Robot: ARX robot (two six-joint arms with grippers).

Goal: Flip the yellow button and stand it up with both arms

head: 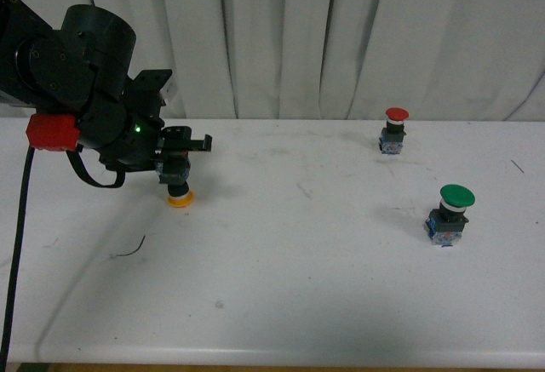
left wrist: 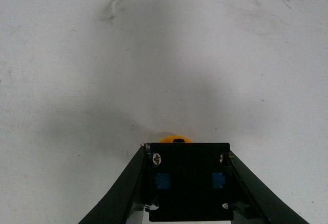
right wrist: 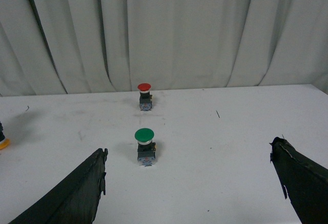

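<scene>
The yellow button (head: 178, 190) hangs upside down at the left of the white table, its yellow-orange cap touching or just above the surface. My left gripper (head: 176, 166) is shut on its blue-and-black contact block. In the left wrist view the black block (left wrist: 187, 180) fills the space between the fingers, and the cap's rim (left wrist: 175, 139) peeks out beyond it. The left arm bears a red block (head: 53, 131) and a green light (head: 136, 129). My right gripper (right wrist: 188, 155) is open, nothing between its fingers; the cap's edge (right wrist: 3, 143) shows at that view's border.
A red-capped switch (head: 394, 129) stands upright at the back right and a green-capped switch (head: 450, 214) stands nearer on the right. A white curtain (head: 341, 31) hangs behind the table (head: 298, 287). A thin dark thread (head: 129, 249) lies on the left.
</scene>
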